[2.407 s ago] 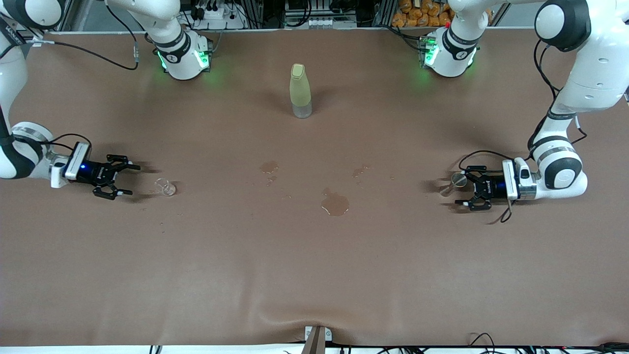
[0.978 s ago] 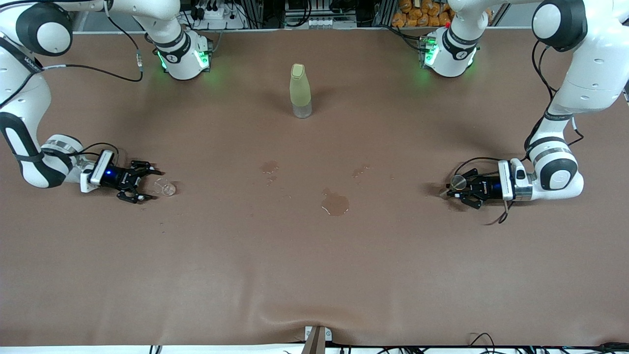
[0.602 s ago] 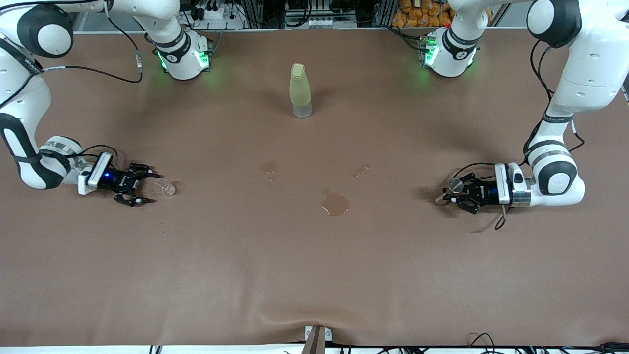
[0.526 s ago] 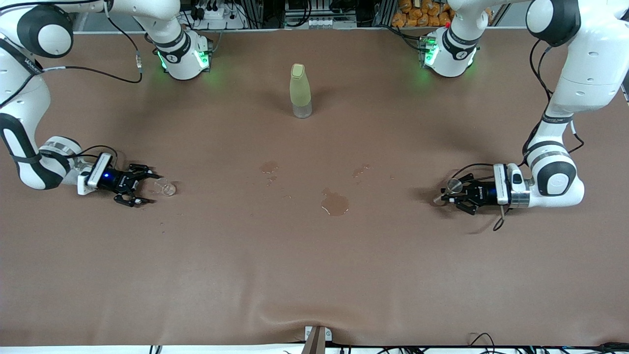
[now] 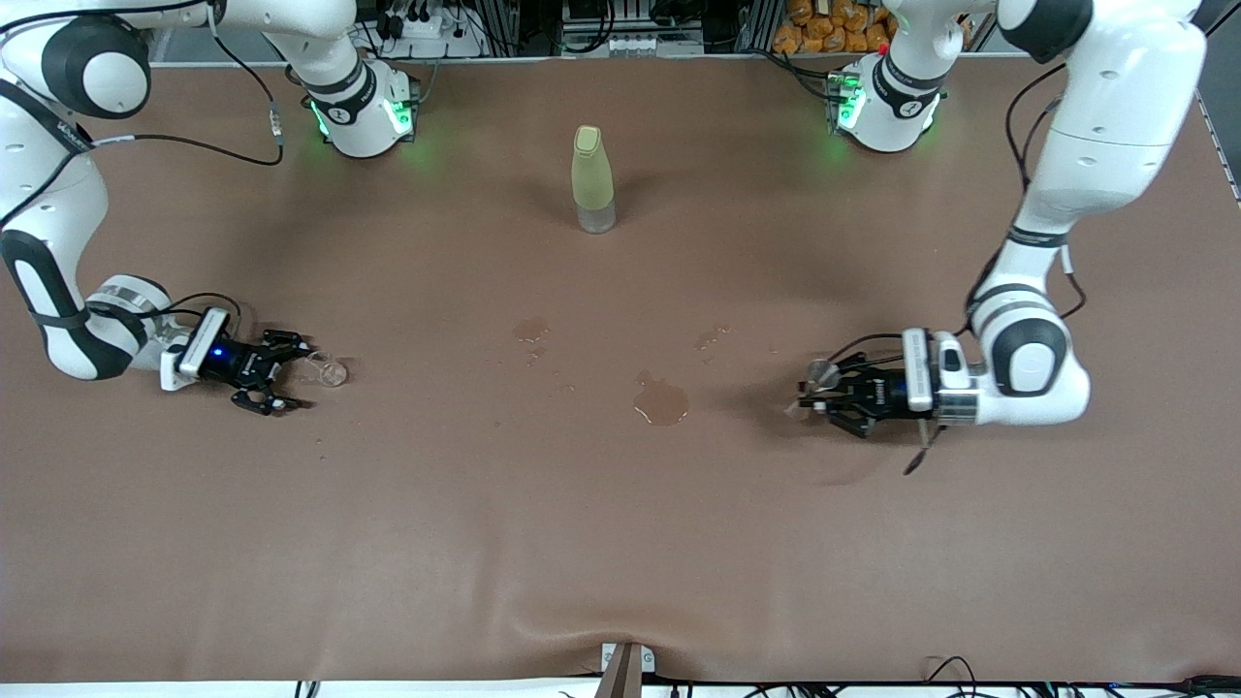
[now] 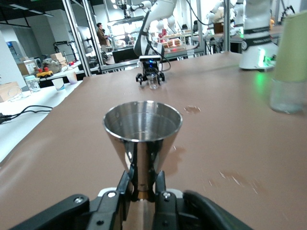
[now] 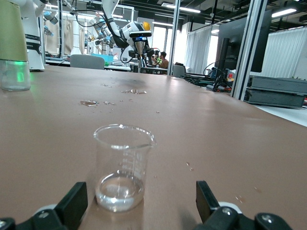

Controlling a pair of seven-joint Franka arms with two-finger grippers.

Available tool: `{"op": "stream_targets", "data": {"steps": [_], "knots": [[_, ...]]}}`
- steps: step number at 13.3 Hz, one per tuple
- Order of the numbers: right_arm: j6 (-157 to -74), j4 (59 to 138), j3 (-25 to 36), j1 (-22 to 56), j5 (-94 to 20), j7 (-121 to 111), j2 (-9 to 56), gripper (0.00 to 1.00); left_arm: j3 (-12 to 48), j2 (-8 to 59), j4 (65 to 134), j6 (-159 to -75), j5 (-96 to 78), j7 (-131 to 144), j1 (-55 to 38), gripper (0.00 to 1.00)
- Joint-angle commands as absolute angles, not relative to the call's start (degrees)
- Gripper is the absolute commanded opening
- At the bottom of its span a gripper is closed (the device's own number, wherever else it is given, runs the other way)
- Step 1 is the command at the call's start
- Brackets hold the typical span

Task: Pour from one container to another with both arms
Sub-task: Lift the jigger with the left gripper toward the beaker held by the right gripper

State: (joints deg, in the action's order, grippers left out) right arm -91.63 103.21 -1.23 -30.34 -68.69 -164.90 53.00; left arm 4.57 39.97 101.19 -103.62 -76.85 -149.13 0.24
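Left claw [image 5: 810,390] pinching silver jigger [image 5: 824,373] at its waist, upright, lifted over brown worktop [image 5: 620,543] near a spilled puddle [image 5: 661,401]. Right claw [image 5: 291,373] spread wide around tiny glass beaker [image 5: 327,368], resting on worktop, a little clear liquid inside, not yet gripped. Yellow-green bottle [image 5: 591,179] standing near the bases. Pour judged still ahead.

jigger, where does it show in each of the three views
Front view: jigger in the left gripper, above the table.
Left wrist view: centre, close up, gripper shut on its waist.
Right wrist view: tiny, in the distance.
Shared landmark: the yellow-green bottle.
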Motion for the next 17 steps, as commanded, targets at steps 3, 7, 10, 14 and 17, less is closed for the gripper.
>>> {"op": "stream_targets", "data": {"steps": [3, 7, 10, 14, 17], "knots": [[-91.49, 104.68, -0.44, -27.34, -71.89, -187.65, 54.76, 1.0, 4.13, 39.2, 102.48, -108.79, -89.36, -147.74, -6.66, 0.0], [-91.49, 105.11, -0.44, -25.67, -72.07, -189.22, 54.76, 1.0, 4.13, 40.86, 100.9, -115.91, -97.01, -147.57, -12.55, 0.0], [-91.49, 105.82, -0.35, -24.87, -71.98, -189.93, 55.19, 1.0, 4.13, 42.53, 99.23, -120.57, -102.46, -147.57, -16.77, 0.0], [-91.58, 105.82, -0.44, -23.47, -71.98, -190.37, 56.33, 1.0, 4.13, 44.21, 97.21, -126.02, -107.83, -147.48, -21.7, 0.0], [-91.58, 105.82, -0.35, -22.94, -71.98, -190.37, 56.43, 0.9, 4.04, 45.7, 96.85, -128.05, -111.69, -147.39, -24.51, 0.0]]}}
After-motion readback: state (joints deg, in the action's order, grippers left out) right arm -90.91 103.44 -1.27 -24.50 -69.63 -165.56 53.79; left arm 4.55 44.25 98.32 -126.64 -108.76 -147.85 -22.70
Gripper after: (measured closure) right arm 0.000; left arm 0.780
